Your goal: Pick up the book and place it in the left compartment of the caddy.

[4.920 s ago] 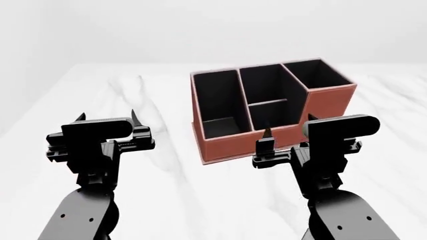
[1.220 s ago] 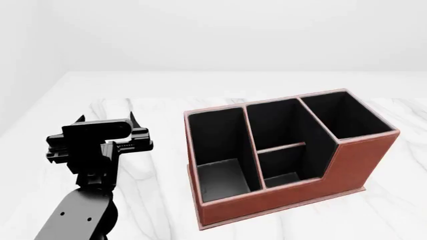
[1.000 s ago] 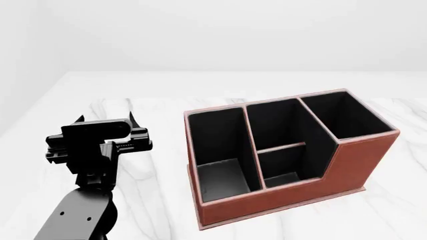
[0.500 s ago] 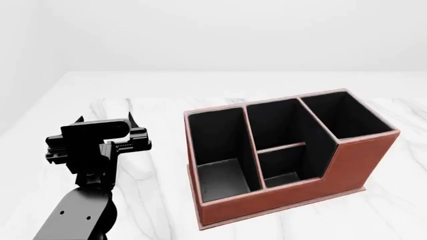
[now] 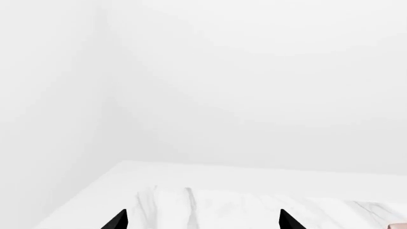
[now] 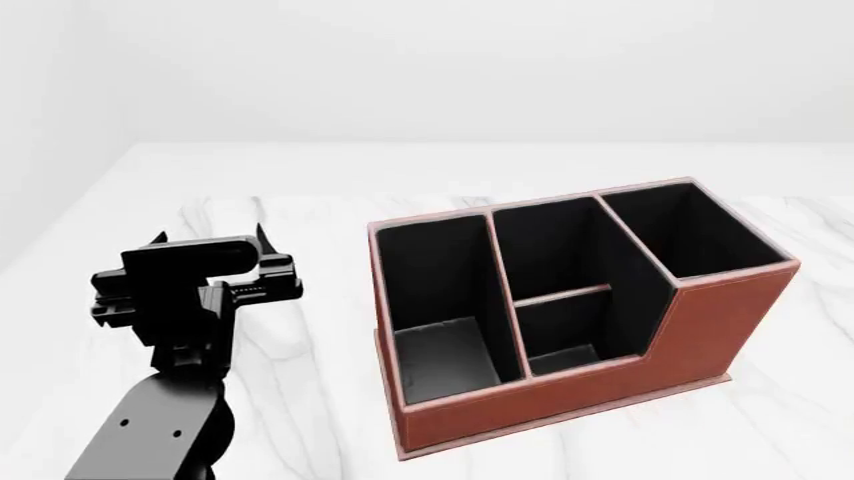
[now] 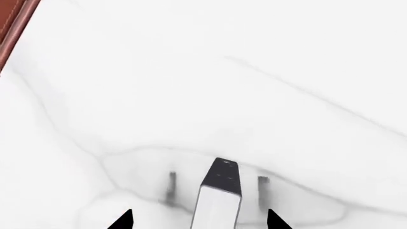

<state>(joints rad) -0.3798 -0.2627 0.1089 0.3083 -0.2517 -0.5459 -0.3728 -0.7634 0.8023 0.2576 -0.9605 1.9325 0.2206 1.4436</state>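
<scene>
Right wrist view: the right gripper (image 7: 198, 222) hangs spread over the white worktop (image 7: 254, 71), its fingertips either side of the book (image 7: 219, 191) standing on edge between them, not touching. The left gripper (image 6: 214, 240) is spread, beside the caddy (image 6: 694, 330).

My two black pointed fingertips (image 5: 116, 220) stand well apart over the white grey-veined marble tabletop (image 5: 254, 205). A sliver of reddish-brown caddy corner (image 5: 399, 225) shows at the frame's edge (barely visible). Beyond is a plain white wall (image 5: 254, 86).
</scene>
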